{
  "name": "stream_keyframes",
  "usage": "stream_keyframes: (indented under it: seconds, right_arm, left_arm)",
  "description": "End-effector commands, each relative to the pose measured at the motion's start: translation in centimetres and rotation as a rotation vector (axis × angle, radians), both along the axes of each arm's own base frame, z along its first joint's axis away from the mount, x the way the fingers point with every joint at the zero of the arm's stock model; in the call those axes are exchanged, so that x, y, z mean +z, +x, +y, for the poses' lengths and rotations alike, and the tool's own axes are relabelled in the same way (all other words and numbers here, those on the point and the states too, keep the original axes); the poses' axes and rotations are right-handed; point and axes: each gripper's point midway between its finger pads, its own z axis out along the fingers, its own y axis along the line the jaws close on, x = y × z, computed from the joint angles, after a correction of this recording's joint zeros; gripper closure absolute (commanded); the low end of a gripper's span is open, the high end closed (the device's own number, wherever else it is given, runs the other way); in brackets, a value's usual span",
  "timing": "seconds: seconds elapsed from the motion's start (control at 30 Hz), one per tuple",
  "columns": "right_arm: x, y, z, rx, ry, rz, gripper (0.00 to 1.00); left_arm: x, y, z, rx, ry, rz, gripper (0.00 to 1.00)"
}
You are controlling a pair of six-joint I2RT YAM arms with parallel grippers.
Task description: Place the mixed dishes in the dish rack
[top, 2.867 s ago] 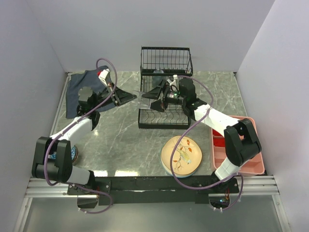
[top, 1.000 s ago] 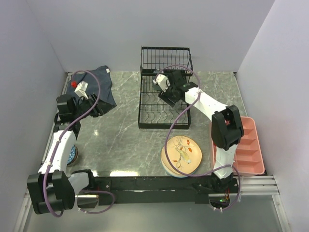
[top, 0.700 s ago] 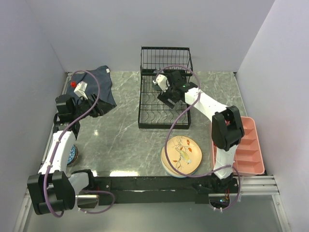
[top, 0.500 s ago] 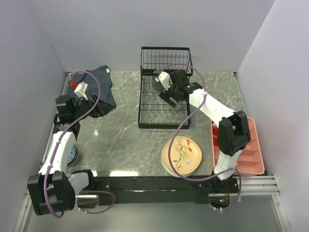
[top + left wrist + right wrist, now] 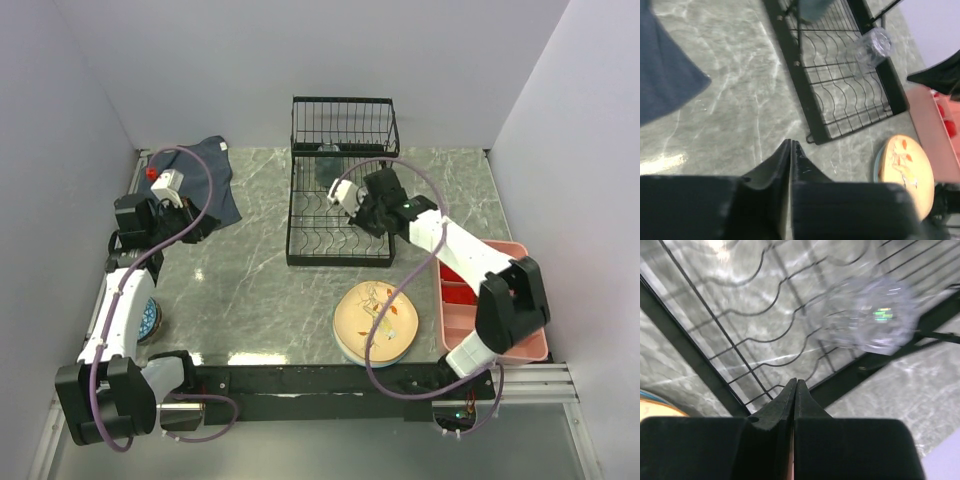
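Load in progress: we see the small clear glass (image 5: 870,315) standing on the slotted base of the dish rack (image 5: 320,262), close to the rack's right rim. The rack stands at the middle of the far edge of the counter (image 5: 250,290). The right gripper (image 5: 794,385) hangs over that base, fingers pressed together on nothing. The left gripper (image 5: 791,149), also pressed together and empty, hovers above bare counter near the dark blue cloth (image 5: 215,190) in the far left corner. The peach plate (image 5: 377,322) sits by the near edge beside the pink tray (image 5: 525,345). A blue bowl (image 5: 150,318) rests at the left edge.
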Motion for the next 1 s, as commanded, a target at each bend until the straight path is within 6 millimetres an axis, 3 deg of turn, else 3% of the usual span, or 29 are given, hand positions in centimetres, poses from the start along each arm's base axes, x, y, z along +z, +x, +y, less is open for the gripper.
stream_keyframes:
  seconds: [0.0, 0.17, 0.37, 0.4, 0.47, 0.5, 0.63, 0.8, 0.83, 0.97]
  right_arm:
    - [-2.3, 1.9, -0.3, 0.042, -0.065, -0.017, 1.00]
    - [-3.9, 3.9, -0.4, 0.047, -0.087, -0.053, 1.00]
    - [-5.6, 7.6, -0.8, -0.001, -0.099, -0.103, 1.00]
    - [-4.8, 8.8, -0.9, -0.018, -0.084, -0.127, 1.00]
    - [-6.1, 9.9, -1.1, -0.026, -0.098, -0.111, 1.00]
    - [-5.6, 11.0, -1.2, -0.037, -0.089, -0.138, 1.00]
    - [-6.6, 14.0, -1.4, -0.058, -0.090, -0.193, 1.00]
    - [-5.3, 17.9, -1.3, -0.088, -0.094, -0.360, 1.00]
    - [-6.0, 18.4, -1.4, -0.092, -0.106, -0.361, 1.00]
    - [-5.6, 20.2, -1.2, -0.099, -0.101, -0.408, 1.00]
  left_arm:
    - [-0.2, 0.1, 1.8, 0.024, 0.163, -0.039, 0.99]
    - [-1.9, -0.6, 2.2, -0.002, 0.223, 0.005, 0.99]
    - [-2.6, -0.4, 3.8, -0.012, 0.332, 0.031, 0.99]
    - [-3.1, -0.7, 4.0, -0.022, 0.354, 0.043, 0.99]
    - [-3.7, -1.0, 4.8, -0.012, 0.389, 0.065, 0.99]
    - [-4.2, -1.4, 5.3, -0.006, 0.408, 0.084, 0.99]
    - [-5.1, -2.5, 6.9, 0.022, 0.438, 0.137, 0.99]
    - [-5.4, -3.2, 7.9, 0.024, 0.481, 0.162, 0.99]
    - [-5.5, -3.2, 7.9, 0.024, 0.484, 0.164, 0.99]
    - [-5.2, -3.1, 8.3, 0.044, 0.473, 0.159, 0.99]
